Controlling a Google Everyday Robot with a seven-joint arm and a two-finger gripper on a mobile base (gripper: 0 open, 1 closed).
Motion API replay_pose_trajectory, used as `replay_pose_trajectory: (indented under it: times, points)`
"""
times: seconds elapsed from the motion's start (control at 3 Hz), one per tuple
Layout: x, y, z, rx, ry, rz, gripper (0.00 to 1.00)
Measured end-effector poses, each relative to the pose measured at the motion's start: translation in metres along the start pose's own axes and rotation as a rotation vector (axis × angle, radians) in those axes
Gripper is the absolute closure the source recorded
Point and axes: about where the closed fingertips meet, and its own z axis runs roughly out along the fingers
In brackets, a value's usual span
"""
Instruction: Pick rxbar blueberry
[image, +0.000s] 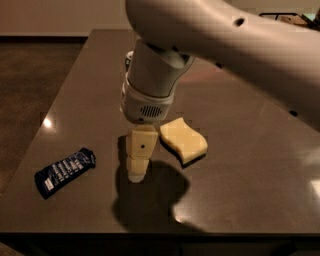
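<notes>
Dk glossy tbl (250, 200), brn floor (30, 100), pale wall (50, 15)

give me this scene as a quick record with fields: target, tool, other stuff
target: rxbar blueberry, flat on the table near its left edge
tool: tool pointing down, between the bar and the sponge
contact: tool apart from the bar, not yet over it
other: yellow sponge, just right of the tool
</notes>
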Motion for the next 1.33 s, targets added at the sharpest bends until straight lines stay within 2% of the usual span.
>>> replay_pose_trajectory:
  times: [0.33,1.0,1.33]
  points:
    - [-0.033,0.000,0.027,-0.056,-0.015,-0.058,0.00]
    - [-0.077,-0.001,0.067,-0.139,-0.051,-0.141,0.00]
    - [-0.089,0.002,0.077,-0.150,-0.079,-0.167,0.00]
